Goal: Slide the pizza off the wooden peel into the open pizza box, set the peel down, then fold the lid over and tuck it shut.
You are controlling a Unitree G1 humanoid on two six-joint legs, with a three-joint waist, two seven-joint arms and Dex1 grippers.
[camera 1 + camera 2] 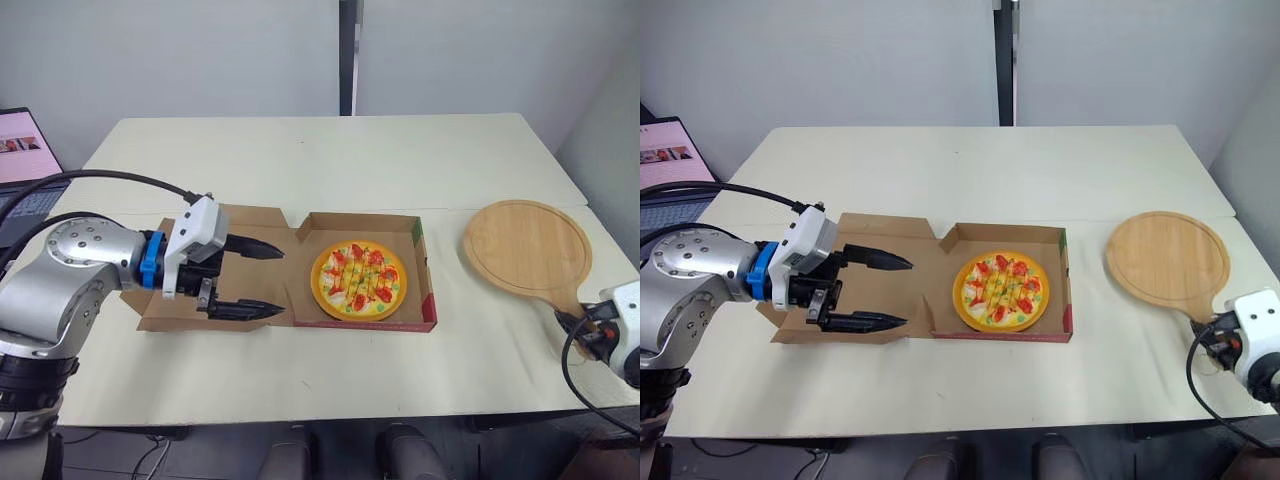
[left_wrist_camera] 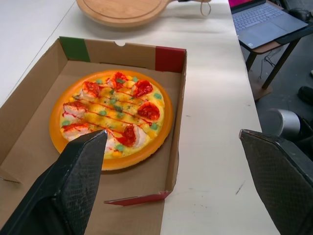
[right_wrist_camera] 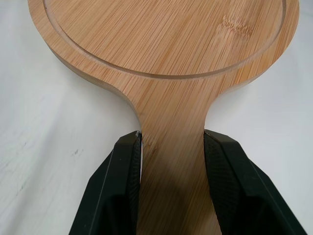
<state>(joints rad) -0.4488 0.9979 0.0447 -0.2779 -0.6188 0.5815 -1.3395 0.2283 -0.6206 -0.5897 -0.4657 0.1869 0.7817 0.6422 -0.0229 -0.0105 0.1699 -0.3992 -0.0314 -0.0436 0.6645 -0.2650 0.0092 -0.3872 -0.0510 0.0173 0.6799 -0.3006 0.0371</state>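
Cream tabletop (image 1: 300, 160) runs under a pale wall (image 1: 200, 50), with a laptop (image 1: 22, 150) open off its left edge. You have the left arm bent in low from the left, forearm level above the table, wrist pointing across toward the pizza box (image 1: 428, 275). Your left gripper (image 1: 283, 282) hangs over the flattened lid (image 1: 250, 217) with its two black fingers spread wide, holding nothing. In the left wrist view those fingers frame the pizza (image 2: 111, 115) from the lid side. Neither finger touches the cardboard. Your right arm sits at the table's near right corner, aimed along the handle of the wooden peel (image 1: 527, 245). Your right gripper (image 3: 171, 137) is narrowed onto that handle, one finger pressed to each edge, just short of where it widens into the round blade. That peel is held just above the table, to the right of the box and apart from it. Your box is open, its lid laid out flat to the left of the tray. Inside the tray the pizza sits flat, near the middle
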